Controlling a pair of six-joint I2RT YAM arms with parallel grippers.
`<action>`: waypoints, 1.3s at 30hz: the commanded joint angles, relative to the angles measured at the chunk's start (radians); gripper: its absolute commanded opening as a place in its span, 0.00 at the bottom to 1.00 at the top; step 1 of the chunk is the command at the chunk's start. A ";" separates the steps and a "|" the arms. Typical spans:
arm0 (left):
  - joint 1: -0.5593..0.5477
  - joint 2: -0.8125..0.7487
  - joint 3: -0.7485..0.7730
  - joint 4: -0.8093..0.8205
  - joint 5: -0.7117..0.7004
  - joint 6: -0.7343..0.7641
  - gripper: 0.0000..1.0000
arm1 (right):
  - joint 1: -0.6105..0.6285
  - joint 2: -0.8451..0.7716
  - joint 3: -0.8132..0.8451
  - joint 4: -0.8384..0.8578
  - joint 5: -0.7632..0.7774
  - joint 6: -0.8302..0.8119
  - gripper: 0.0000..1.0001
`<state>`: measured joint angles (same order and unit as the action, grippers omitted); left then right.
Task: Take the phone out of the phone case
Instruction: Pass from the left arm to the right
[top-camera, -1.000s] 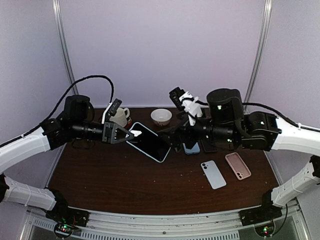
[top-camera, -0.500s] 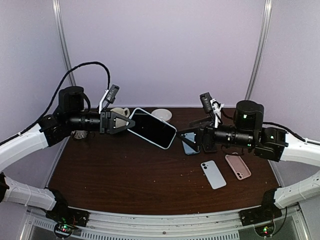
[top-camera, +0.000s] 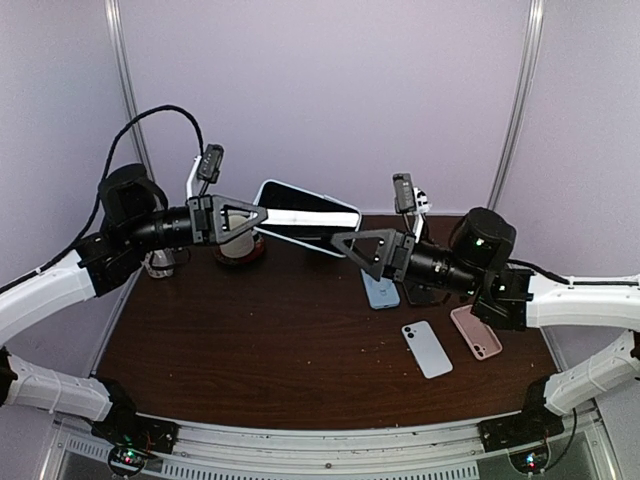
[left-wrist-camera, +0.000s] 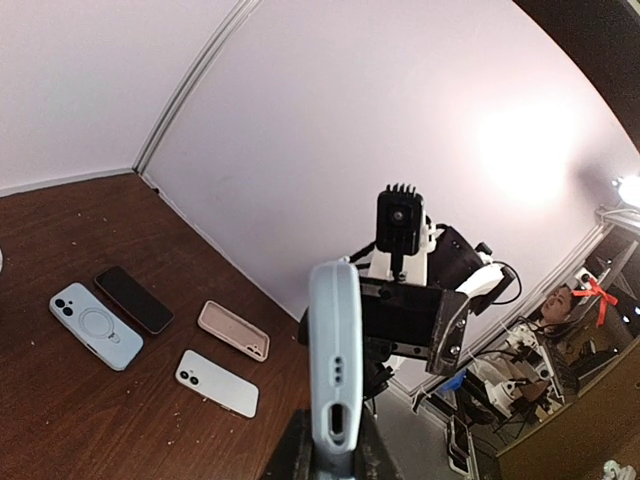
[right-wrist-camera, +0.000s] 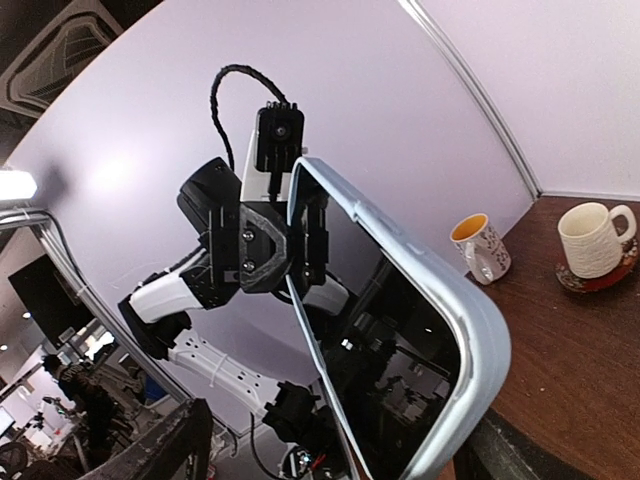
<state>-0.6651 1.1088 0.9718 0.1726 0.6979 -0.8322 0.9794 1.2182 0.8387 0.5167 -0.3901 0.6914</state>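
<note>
The phone (top-camera: 300, 208), black-screened and in a light blue phone case (top-camera: 318, 222), hangs tilted in the air above the table's back. My left gripper (top-camera: 260, 214) is shut on its left end. In the left wrist view the case's edge (left-wrist-camera: 335, 360) rises from between the jaws of that gripper (left-wrist-camera: 335, 458). My right gripper (top-camera: 342, 240) is open at the phone's right end. In the right wrist view the phone's screen (right-wrist-camera: 395, 340) and case rim (right-wrist-camera: 455, 300) reach down between the wide-apart fingers (right-wrist-camera: 160, 445) of the right gripper (right-wrist-camera: 330, 462).
On the brown table (top-camera: 250, 340) lie a light blue case (top-camera: 382, 291), a black phone (top-camera: 420, 292), a white phone (top-camera: 427, 349) and a pink case (top-camera: 476, 331). A white mug (top-camera: 238, 240) and a patterned mug (top-camera: 160, 262) stand at the back left.
My left arm has lifted the phone off its low tilt to a higher, less tilted hold. The right gripper drew back, then came up to the phone's right end.
</note>
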 joint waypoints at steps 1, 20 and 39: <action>-0.004 -0.037 -0.001 0.168 -0.027 -0.053 0.00 | -0.004 0.052 -0.014 0.298 -0.068 0.151 0.80; -0.004 -0.041 -0.079 0.273 -0.112 -0.174 0.00 | -0.008 0.188 0.095 0.450 -0.019 0.216 0.37; -0.004 -0.028 -0.115 0.280 -0.160 -0.210 0.00 | -0.013 0.206 0.122 0.477 0.098 0.254 0.22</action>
<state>-0.6716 1.0767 0.8749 0.3958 0.5827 -1.0325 0.9695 1.4338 0.9123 0.9043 -0.3279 0.9413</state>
